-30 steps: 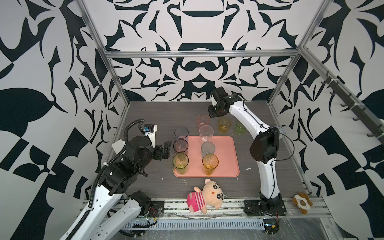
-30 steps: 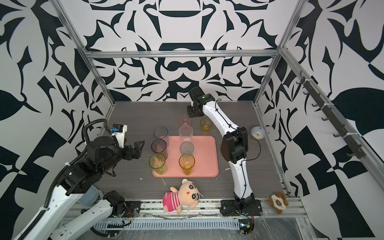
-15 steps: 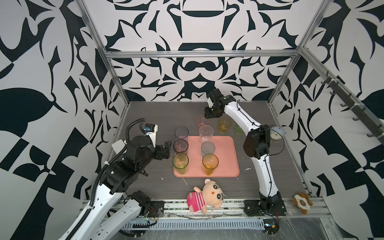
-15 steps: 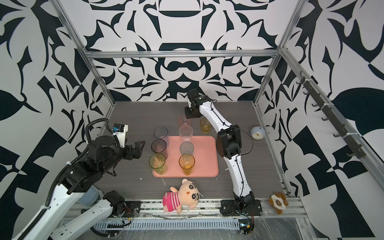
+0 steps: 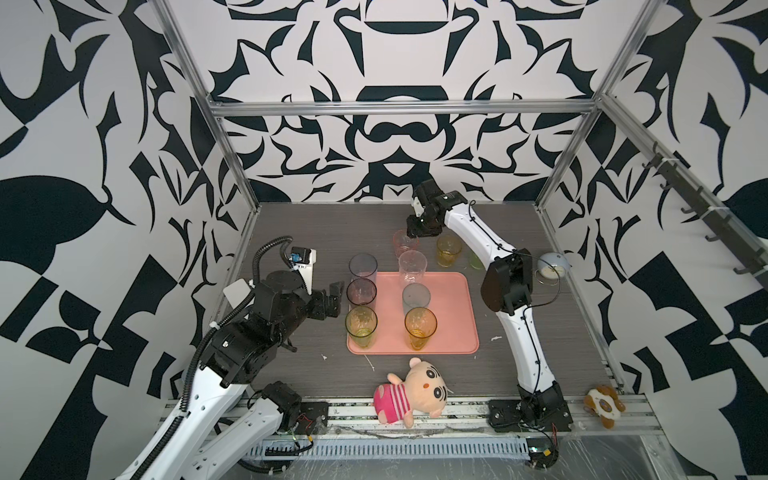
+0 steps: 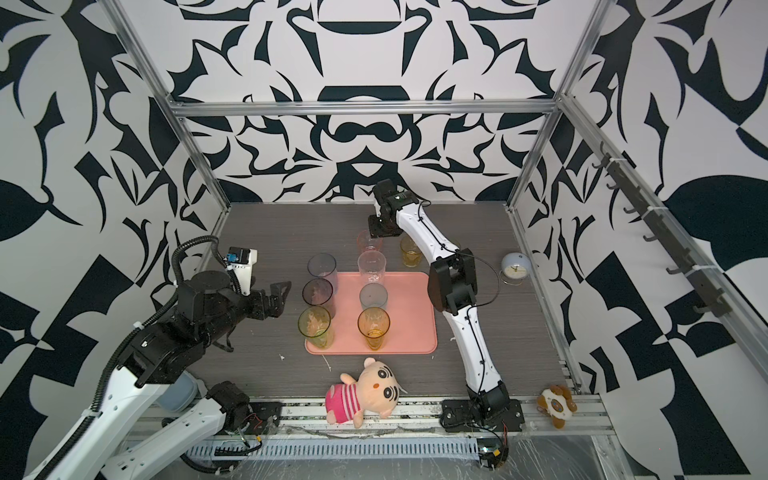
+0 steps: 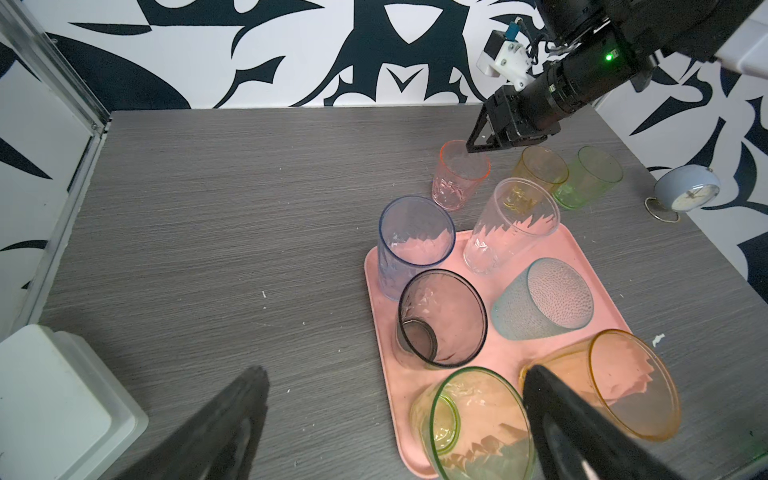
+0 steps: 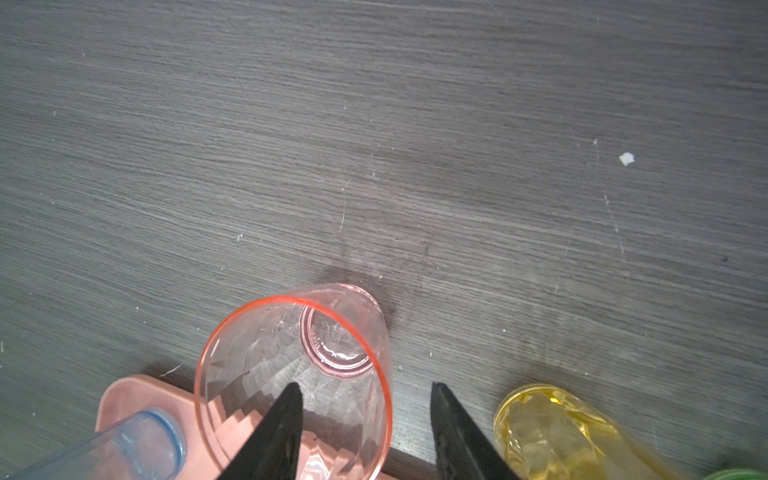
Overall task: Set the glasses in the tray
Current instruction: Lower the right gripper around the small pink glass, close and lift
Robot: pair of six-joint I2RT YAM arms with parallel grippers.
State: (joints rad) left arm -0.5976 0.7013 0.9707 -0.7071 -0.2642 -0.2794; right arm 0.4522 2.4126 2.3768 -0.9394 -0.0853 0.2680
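The salmon-pink tray [image 5: 451, 311] holds several glasses: blue-grey [image 5: 363, 266], smoky [image 5: 361, 291], green-yellow [image 5: 361, 323], tall clear [image 5: 412, 266], teal [image 5: 415, 296] and amber [image 5: 420, 327]. On the table behind the tray stand a pink glass [image 8: 257, 365], a yellow one [image 5: 449, 250] and a green one [image 7: 590, 176]. My right gripper [image 8: 363, 386] is open and straddles the pink glass's rim, one finger inside, one outside. To the left of the tray my left gripper [image 5: 334, 299] is wide open with nothing in it.
A plush doll [image 5: 411, 390] lies at the table's front edge. A small round clock [image 5: 550, 266] stands at the right, beyond the right arm. A small plush dog [image 5: 602, 405] sits on the front rail. A white box [image 7: 54, 399] is at the near left.
My right gripper has moved left and down from near the yellow glass to the pink glass's rim, its jaws widening. The left arm has hardly moved.
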